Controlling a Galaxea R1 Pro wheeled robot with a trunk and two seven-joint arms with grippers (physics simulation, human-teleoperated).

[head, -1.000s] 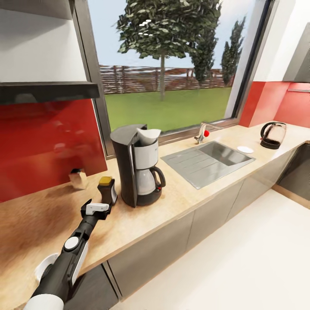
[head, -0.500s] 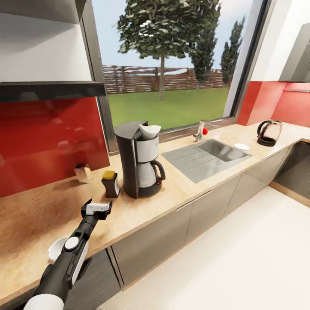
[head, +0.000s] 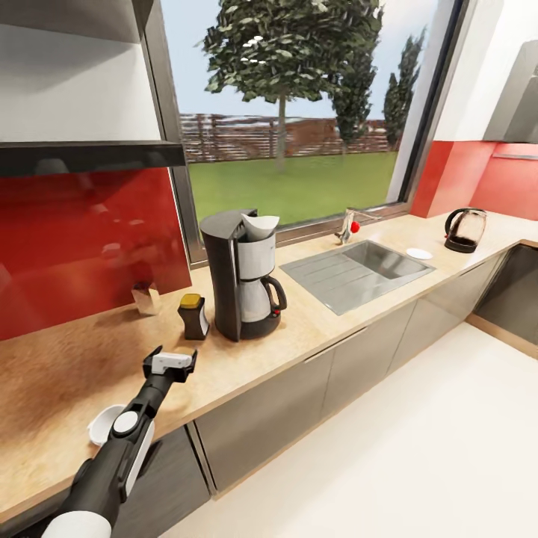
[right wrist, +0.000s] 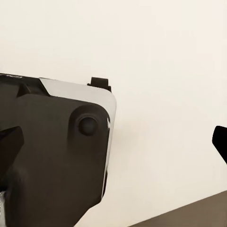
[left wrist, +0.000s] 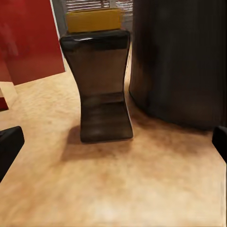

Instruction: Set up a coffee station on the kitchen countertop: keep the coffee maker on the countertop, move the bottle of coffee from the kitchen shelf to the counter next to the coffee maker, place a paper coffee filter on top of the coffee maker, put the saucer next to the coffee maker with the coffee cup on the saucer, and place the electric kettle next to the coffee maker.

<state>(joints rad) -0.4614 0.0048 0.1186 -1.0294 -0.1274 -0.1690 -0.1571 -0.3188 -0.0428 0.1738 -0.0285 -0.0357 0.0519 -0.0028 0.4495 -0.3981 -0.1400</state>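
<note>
Running from the red wall on the left to the far right corner, the countertop (head: 67, 359) carries everything. Set into it past the middle is the sink (head: 359, 270), with a tap (head: 348, 226) behind it by the window (head: 291, 112). A dark shelf (head: 90, 155) hangs on the wall at upper left. The coffee maker (head: 240, 275) stands upright near the window edge, and a paper filter (head: 258, 226) sits in its top. Just beside it, on its left, stands the coffee bottle (head: 193, 316), upright and apart from the machine. The kettle (head: 464, 230) is well away at the far right end, with the saucer (head: 419, 253) lying near it beside the sink. A white cup (head: 103, 424) rests at the counter's front edge, partly behind the left arm. The left gripper (head: 171, 364) hovers over the counter in front of the bottle, its fingers (left wrist: 9, 146) spread wide and holding nothing. In the right wrist view the right gripper (right wrist: 113, 146) has its dark finger tips at opposite edges, spread wide and empty
</note>
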